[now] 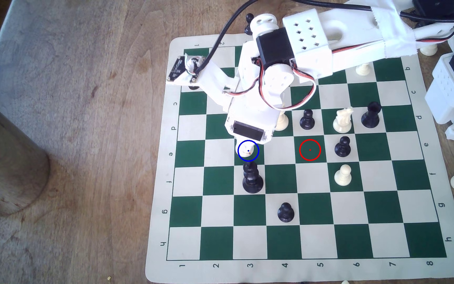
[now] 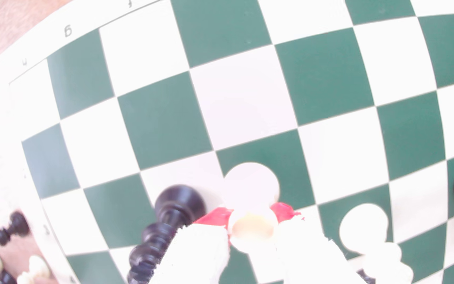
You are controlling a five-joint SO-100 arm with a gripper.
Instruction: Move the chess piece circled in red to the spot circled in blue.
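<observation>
The cream-white pawn (image 2: 251, 226) stands pinched between my gripper's (image 2: 251, 215) two white, red-tipped fingers, its round base over a dark green square. In the exterior view my gripper (image 1: 248, 149) hangs straight over the blue-ringed green square (image 1: 260, 159), and a bit of cream pawn (image 1: 248, 151) shows inside the ring. The red-ringed green square (image 1: 310, 150) lies two squares toward the exterior view's right, with nothing on it. I cannot tell whether the pawn's base touches the board.
A tall black piece (image 1: 252, 179) (image 2: 165, 226) stands one square nearer than the blue ring, close to my fingers. A tall cream piece (image 1: 282, 123) is behind the gripper body. Black pawns (image 1: 342, 147) (image 1: 285, 212), a cream knight (image 1: 343, 120) and other pieces dot the board (image 1: 217, 243).
</observation>
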